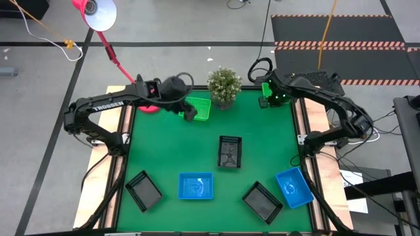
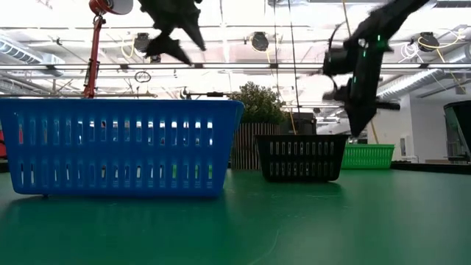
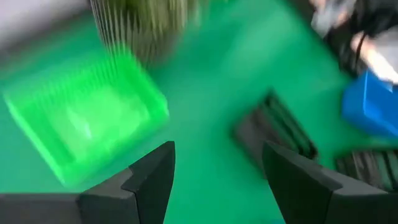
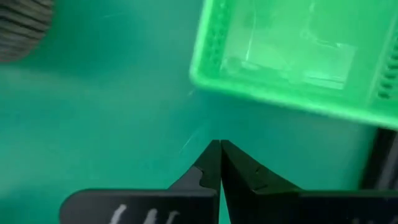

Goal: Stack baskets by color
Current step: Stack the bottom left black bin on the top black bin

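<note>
Two green baskets sit at the far side of the table: one (image 1: pixel 199 108) (image 3: pixel 81 118) left of the plant, one (image 1: pixel 266 101) (image 4: pixel 292 56) (image 2: pixel 366 156) in the far right corner, partly under my right arm. A black basket (image 1: pixel 230 152) (image 2: pixel 300 157) rests mid-table. Along the near edge lie a black one (image 1: pixel 144 190), a blue one (image 1: pixel 195 186) (image 2: pixel 118 146), another black one (image 1: pixel 262 200) and a blue one (image 1: pixel 293 187). My left gripper (image 1: pixel 189 113) (image 3: pixel 217 180) hovers open above the left green basket's near corner. My right gripper (image 4: pixel 219 162) (image 2: pixel 355 125) hangs shut above the mat beside the corner green basket, holding nothing.
A potted plant (image 1: pixel 224 86) stands between the two green baskets at the far edge. A red lamp (image 1: pixel 98 13) leans over the far left corner, its round base (image 1: pixel 147 105) beside my left arm. Open green mat lies between the centre black basket and the far row.
</note>
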Robot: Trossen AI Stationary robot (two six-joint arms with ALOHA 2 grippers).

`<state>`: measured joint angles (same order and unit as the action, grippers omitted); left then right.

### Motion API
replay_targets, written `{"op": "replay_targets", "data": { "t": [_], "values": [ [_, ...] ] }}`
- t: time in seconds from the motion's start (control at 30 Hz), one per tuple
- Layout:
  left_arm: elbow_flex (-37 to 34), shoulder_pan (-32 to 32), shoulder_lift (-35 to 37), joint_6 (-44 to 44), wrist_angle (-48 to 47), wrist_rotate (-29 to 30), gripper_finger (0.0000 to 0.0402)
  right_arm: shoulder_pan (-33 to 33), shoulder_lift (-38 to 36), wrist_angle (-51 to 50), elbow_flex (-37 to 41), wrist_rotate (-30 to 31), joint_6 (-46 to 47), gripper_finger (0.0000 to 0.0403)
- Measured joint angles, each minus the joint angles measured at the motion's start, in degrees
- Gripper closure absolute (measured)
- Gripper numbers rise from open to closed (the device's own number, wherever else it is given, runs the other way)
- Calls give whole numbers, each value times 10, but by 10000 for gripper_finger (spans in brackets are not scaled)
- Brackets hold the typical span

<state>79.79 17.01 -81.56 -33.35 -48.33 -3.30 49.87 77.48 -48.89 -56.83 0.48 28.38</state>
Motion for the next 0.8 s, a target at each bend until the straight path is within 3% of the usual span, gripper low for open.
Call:
{"op": "replay_targets", "data": {
  "t": [0.23, 0.5, 0.8],
  "values": [
    [0, -123, 0, -98, -136, -4, 160, -78, -87, -96, -84, -49, 73, 403],
    [-10, -266, 1, -239, -238, 21, 160, -202, -162, -80, -89, 17, 171, 403],
    [-92, -388, 1, -323, -260, -22, 161, -280, -179, -63, -89, 23, 91, 403]
  ]
}}
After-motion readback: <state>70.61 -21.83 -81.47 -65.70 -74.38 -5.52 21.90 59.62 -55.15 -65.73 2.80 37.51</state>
